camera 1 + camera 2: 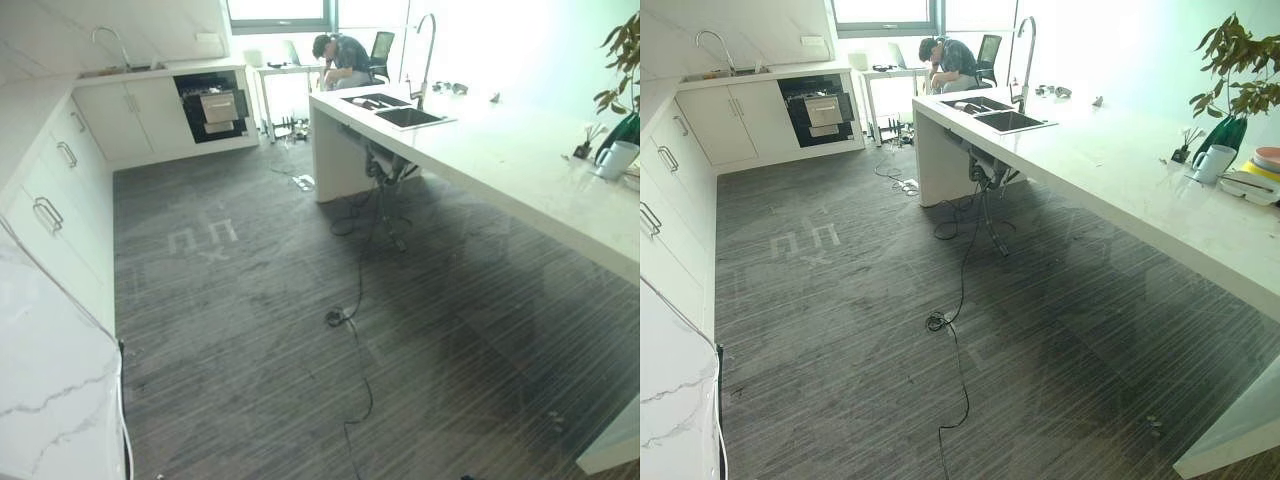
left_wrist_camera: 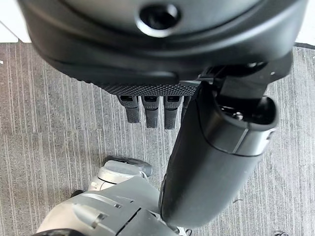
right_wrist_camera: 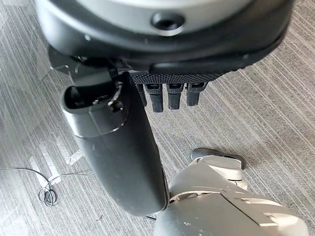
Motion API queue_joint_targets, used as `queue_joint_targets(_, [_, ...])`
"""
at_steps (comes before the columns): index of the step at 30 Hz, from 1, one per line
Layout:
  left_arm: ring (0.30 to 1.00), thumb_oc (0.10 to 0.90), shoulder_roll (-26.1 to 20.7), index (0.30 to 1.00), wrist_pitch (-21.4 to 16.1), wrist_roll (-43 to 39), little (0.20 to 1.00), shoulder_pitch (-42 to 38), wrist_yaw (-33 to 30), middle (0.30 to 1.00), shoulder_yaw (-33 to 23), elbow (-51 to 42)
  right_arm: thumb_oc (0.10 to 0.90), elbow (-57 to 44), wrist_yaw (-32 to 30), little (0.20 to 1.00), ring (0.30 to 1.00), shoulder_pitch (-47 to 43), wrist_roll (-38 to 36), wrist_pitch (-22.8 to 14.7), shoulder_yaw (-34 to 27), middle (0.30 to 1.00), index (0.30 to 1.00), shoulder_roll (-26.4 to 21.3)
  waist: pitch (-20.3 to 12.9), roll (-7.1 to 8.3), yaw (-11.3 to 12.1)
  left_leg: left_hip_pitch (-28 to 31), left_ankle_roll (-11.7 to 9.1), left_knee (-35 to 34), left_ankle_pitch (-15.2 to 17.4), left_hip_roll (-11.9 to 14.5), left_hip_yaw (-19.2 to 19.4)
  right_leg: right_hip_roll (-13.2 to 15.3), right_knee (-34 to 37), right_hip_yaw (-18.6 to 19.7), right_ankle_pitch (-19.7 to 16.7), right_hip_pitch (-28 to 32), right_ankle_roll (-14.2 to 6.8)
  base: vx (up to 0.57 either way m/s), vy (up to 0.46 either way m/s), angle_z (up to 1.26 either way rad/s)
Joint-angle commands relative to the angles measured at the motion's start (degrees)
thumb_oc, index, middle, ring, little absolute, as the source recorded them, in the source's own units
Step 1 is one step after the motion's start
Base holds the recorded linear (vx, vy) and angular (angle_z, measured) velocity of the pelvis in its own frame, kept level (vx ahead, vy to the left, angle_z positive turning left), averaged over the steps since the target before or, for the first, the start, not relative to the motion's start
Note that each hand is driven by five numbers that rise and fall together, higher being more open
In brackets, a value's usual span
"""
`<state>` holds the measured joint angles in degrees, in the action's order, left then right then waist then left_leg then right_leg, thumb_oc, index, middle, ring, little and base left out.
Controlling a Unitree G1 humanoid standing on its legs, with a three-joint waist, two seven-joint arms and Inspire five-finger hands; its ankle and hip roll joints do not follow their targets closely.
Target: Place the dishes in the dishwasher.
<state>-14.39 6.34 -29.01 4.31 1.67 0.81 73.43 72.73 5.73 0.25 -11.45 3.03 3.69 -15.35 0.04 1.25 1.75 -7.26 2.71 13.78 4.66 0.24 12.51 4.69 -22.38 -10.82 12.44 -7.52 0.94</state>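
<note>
The dishwasher (image 1: 213, 105) is built into the far cabinets, its dark front open with a pale rack drawer showing. Dishes stand on the white island counter (image 1: 1140, 195) at the right: a white mug (image 1: 1214, 163), a white dish (image 1: 1246, 187) with a utensil across it, and stacked coloured plates (image 1: 1269, 160) at the view's edge. My left hand (image 2: 152, 110) hangs above the grey floor, fingers straight, holding nothing. My right hand (image 3: 170, 98) hangs the same way, open and empty.
A sink (image 1: 407, 117) with a tall tap is set in the island's far end. White cabinets (image 1: 60, 200) line the left wall, with a second sink (image 1: 115, 68) at the back. A person (image 1: 343, 60) sits at a far desk. A potted plant (image 1: 1232, 80) stands by the dishes.
</note>
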Motion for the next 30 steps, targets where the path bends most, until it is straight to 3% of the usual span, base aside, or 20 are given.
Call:
queue_joint_targets(1, [0.900, 0.800, 0.52, 0.900, 1.06, -0.93, 0.900, -1.44, -0.36, 0.900, 0.27, -3.98, 0.800, 1.80, 0.52, 0.900, 0.900, -0.48, 0.12, 0.52, 1.26, 0.900, 0.900, -0.79, 1.96, -0.05, 0.16, 4.23, -4.31, 3.41, 8.42, 3.08, -4.21, 1.99, 5.19, -0.21, -3.66, 2.55, -6.05, 0.00, 0.000, 0.00])
queue_joint_targets(3, [0.900, 0.800, 0.28, 0.900, 2.14, -1.22, 0.900, -1.65, -1.31, 0.900, 0.10, -3.13, 0.800, 1.66, 0.76, 0.900, 0.900, -0.64, -1.89, 0.80, 0.79, 0.900, 0.900, -0.73, 1.95, -0.08, 0.47, 4.10, -4.33, 3.41, 8.35, 2.96, -4.49, 2.16, 5.19, -0.68, -3.64, 2.62, -6.12, -0.01, 0.001, 0.06])
queue_joint_targets(12, [0.900, 0.800, 0.32, 0.900, -0.93, 0.68, 0.900, -2.75, -0.26, 0.900, -0.55, 0.11, 0.800, 2.00, 1.36, 0.900, 0.900, -0.36, -0.48, -0.28, 1.03, 0.900, 0.900, -0.35, 1.34, -0.07, 0.43, 4.06, -4.05, 3.41, 8.66, 2.55, -5.05, 2.23, 5.19, -0.88, -3.40, 2.64, -6.23, 0.00, 0.001, 0.01])
queue_joint_targets(30, [0.900, 0.800, 0.34, 0.900, -2.62, 1.22, 0.900, -2.88, -0.42, 0.900, -1.28, 1.57, 0.800, 1.70, 1.75, 0.900, 0.900, -0.04, -0.15, 0.13, 1.44, 0.900, 0.900, -0.22, 1.76, 0.12, -0.14, 4.69, -4.05, 3.41, 8.83, 2.89, -4.58, 1.91, 5.19, -0.83, -3.33, 2.98, -6.01, 0.00, -0.017, 0.01])
